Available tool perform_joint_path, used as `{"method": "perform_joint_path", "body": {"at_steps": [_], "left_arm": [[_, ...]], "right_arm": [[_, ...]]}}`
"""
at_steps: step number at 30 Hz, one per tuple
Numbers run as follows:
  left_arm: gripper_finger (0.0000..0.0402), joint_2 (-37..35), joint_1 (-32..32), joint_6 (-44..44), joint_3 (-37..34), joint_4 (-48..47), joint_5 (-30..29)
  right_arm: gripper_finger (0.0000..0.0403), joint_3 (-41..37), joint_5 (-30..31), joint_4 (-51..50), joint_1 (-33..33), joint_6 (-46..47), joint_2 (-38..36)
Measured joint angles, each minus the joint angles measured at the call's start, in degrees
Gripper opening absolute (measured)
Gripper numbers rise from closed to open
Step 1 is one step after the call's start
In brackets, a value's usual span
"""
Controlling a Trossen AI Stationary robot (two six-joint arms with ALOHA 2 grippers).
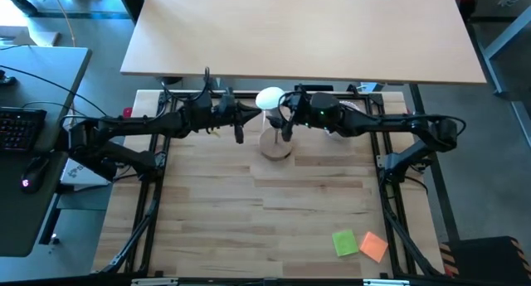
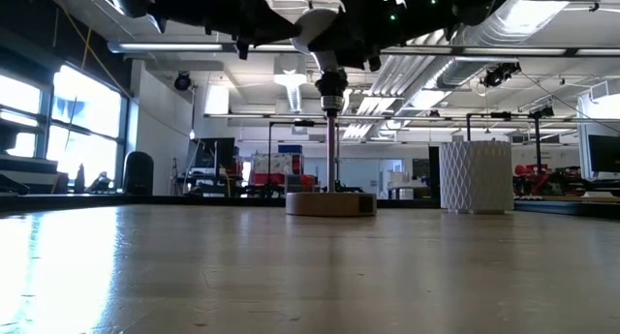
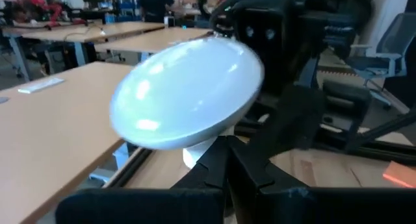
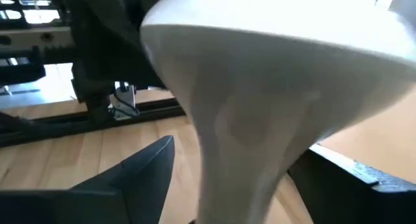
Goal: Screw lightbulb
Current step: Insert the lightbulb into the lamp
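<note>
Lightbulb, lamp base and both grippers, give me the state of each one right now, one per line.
lightbulb: upright above the lamp, screw end at the socket, how far it is screwed in cannot be told.
lamp base: standing upright on the table.
left gripper: shut, beside the bulb.
right gripper: open, fingers either side of the bulb's neck.

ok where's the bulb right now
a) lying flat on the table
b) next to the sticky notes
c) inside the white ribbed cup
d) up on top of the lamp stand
d: the bulb sits atop the lamp stand, high above the table, with both hands beside it.
</note>
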Motion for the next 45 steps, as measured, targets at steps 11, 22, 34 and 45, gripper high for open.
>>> {"method": "perform_joint_path", "body": {"at_steps": [11,22,34,45], "left_arm": [[0.0,1.35,-1.18,1.02,0.02,1.1,-0.93],[0.0,1.36,-1.51,1.42,0.02,0.93,-1.85],[0.0,1.35,-1.51,1.0,0.02,2.2,-2.65],[0.0,1.36,-1.51,0.96,0.02,2.17,-2.65]], "right_arm": [[0.0151,-1.65,1.24,1.15,0.37,-0.17,-0.7],[0.0151,-13.85,2.16,23.26,0.13,3.2,-3.33],[0.0151,-13.89,-0.74,25.67,-1.17,5.27,-2.52],[0.0151,-13.81,-2.15,30.96,-1.9,6.92,3.02]]}}
